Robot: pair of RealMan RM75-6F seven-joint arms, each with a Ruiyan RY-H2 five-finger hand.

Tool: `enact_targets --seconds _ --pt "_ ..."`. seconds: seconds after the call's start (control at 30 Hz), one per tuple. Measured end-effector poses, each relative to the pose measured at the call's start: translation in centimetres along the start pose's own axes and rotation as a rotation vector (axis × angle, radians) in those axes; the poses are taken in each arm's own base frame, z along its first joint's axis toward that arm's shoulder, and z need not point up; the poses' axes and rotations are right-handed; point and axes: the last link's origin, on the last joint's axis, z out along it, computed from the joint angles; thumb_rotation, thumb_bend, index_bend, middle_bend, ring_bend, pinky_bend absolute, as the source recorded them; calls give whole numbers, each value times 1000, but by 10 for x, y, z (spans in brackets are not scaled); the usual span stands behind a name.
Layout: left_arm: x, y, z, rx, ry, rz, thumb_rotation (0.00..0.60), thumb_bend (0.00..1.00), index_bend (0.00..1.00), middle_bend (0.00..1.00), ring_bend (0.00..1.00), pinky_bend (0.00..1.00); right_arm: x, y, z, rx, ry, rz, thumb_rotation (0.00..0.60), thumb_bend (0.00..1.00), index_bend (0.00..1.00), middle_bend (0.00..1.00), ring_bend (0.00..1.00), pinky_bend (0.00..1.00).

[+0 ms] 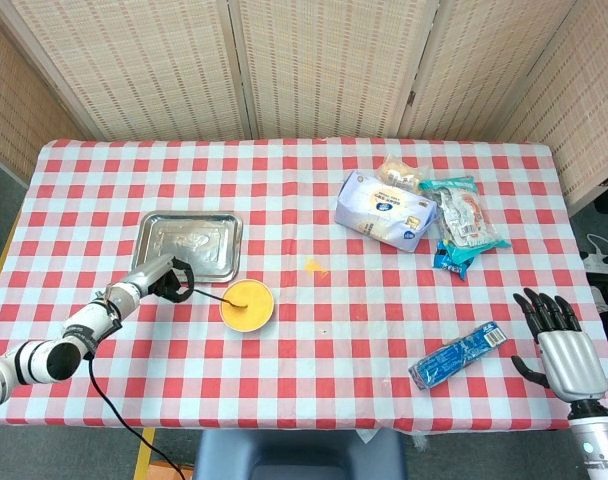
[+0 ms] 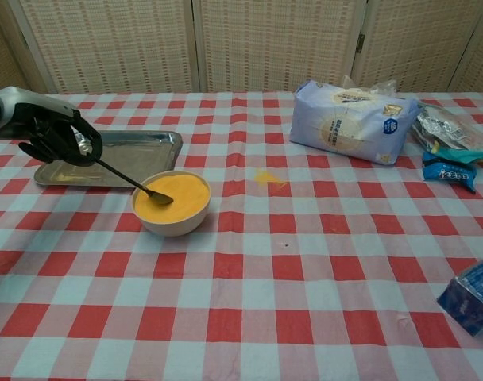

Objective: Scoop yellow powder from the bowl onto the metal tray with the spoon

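Observation:
A white bowl (image 2: pixel 171 204) (image 1: pixel 248 305) of yellow powder stands near the table's front left. My left hand (image 2: pixel 57 136) (image 1: pixel 162 280) grips the dark handle of a spoon (image 2: pixel 124 179) (image 1: pixel 210 295), whose tip lies in the powder. Just behind the hand lies the metal tray (image 2: pixel 144 146) (image 1: pixel 190 243), with a little yellow powder at its near left. My right hand (image 1: pixel 563 343) hangs open over the table's front right corner, holding nothing; it shows in the head view only.
A small spill of yellow powder (image 2: pixel 268 178) (image 1: pixel 314 266) marks the cloth right of the bowl. A large white-blue bag (image 2: pixel 354 121) (image 1: pixel 385 210) and snack packets (image 2: pixel 453 146) (image 1: pixel 462 225) lie at the back right. A blue packet (image 1: pixel 459 354) (image 2: pixel 473 295) lies near the front right.

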Motion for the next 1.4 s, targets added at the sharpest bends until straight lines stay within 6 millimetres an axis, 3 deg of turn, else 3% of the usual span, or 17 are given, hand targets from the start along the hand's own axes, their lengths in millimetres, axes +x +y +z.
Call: enact_targets --seconds 0.5,0.8,1.13,1.4 --pt "6 -4 0 23 -115 -126 600 537 957 1000 1000 1000 -1 0 1 -4 -1 -2 600 185 0 0 0 0" --pt "5 -7 -9 12 -146 -153 600 536 957 1000 1000 1000 -1 -1 0 3 -3 -1 600 185 0 0 0 0" --pt "20 -6 -21 -12 -119 -228 600 537 957 1000 1000 1000 0 -2 -3 10 0 2 600 185 0 0 0 0" --pt "34 -18 -15 11 -80 -271 600 534 957 1000 1000 1000 -1 0 -1 -1 -4 0 600 185 0 0 0 0"
